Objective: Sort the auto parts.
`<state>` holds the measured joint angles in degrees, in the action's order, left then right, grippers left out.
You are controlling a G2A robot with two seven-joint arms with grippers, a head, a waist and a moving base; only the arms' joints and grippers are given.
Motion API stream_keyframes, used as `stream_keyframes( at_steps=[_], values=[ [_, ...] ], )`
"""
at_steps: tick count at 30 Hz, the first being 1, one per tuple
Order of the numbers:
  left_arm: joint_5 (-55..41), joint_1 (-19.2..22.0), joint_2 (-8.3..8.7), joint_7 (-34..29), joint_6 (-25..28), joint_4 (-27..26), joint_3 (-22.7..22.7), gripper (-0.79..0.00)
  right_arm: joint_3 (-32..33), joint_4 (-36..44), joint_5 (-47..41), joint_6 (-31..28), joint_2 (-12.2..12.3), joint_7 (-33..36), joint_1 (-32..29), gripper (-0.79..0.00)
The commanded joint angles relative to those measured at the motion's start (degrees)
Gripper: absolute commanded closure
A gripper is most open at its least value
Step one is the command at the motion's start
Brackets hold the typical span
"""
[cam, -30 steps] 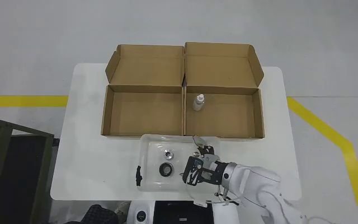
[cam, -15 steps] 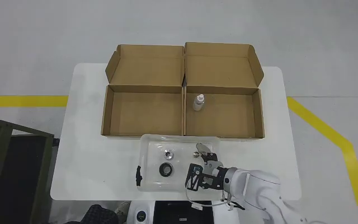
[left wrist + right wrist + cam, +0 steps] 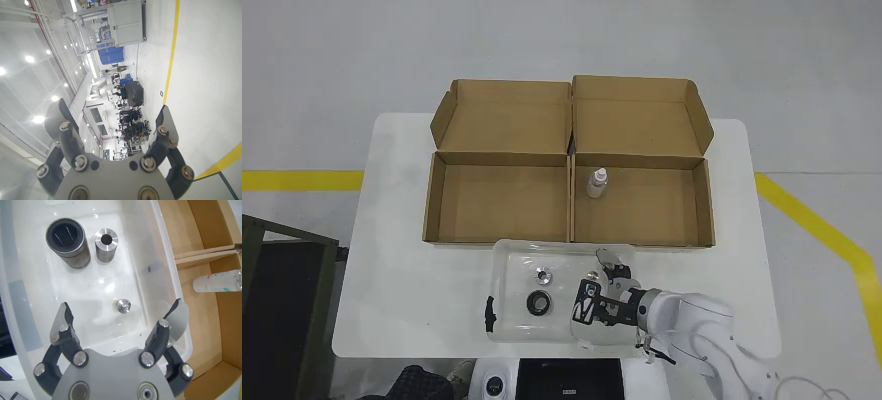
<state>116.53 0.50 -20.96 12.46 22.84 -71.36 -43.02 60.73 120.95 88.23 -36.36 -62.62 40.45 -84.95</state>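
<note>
A clear plastic bin (image 3: 504, 262) at the table's front holds a dark cylindrical bearing (image 3: 68, 250), a steel bushing (image 3: 106, 245) and a small silver screw-like piece (image 3: 123, 306). My right gripper (image 3: 121, 309) is open over the bin's right end (image 3: 611, 262), and the small silver piece lies on the bin floor between its fingers, untouched. From above, the bearing (image 3: 538, 302) and bushing (image 3: 543, 275) stand to the left of that gripper. My left gripper (image 3: 113, 111) is open with nothing in it, pointing out at the room.
Two open cardboard boxes stand behind the bin, the left one (image 3: 497, 203) bare inside, the right one (image 3: 652, 208) with a white bottle (image 3: 597, 182). A black clip (image 3: 489, 313) sits at the bin's left end. The bin wall (image 3: 164, 256) runs close beside one right finger.
The right arm dipped slightly toward the table's front edge, then came back over the bin's right end. The parts in the bin stayed where they were.
</note>
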Motion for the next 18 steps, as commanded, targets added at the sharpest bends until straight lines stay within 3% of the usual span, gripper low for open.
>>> stream_keyframes(
  at_steps=[1, 9, 13, 14, 15, 18],
  values=[
    [0.00, 0.00, 0.00, 0.00, 0.00, 0.00, 0.00, -0.785, -0.58, -0.68, -0.32, 0.18, -0.12, 0.35, 0.68, -0.785],
    [0.00, 0.00, 0.00, 0.00, 0.00, 0.00, 0.00, -0.785, -2.02, -2.21, -0.80, 0.84, -0.38, 2.08, 2.29, -0.751],
    [0.00, 0.00, 0.00, 0.00, 0.00, 0.00, 0.00, -0.785, -2.65, -3.07, -1.14, 0.86, -0.49, 2.90, 3.01, -0.585],
    [0.00, 0.00, 0.00, 0.00, 0.00, 0.00, 0.00, -0.785, -2.78, -3.18, -1.17, 0.86, -0.52, 3.06, 3.14, -0.446],
    [0.00, 0.00, 0.00, 0.00, 0.00, 0.00, 0.00, -0.785, -3.08, -3.48, -1.27, 0.90, -0.57, 3.36, 3.37, -0.391],
    [0.00, 0.00, 0.00, 0.00, 0.00, 0.00, 0.00, -0.785, -3.61, -4.16, -1.47, 1.06, -0.68, 3.93, 3.98, -0.388]
  ],
)
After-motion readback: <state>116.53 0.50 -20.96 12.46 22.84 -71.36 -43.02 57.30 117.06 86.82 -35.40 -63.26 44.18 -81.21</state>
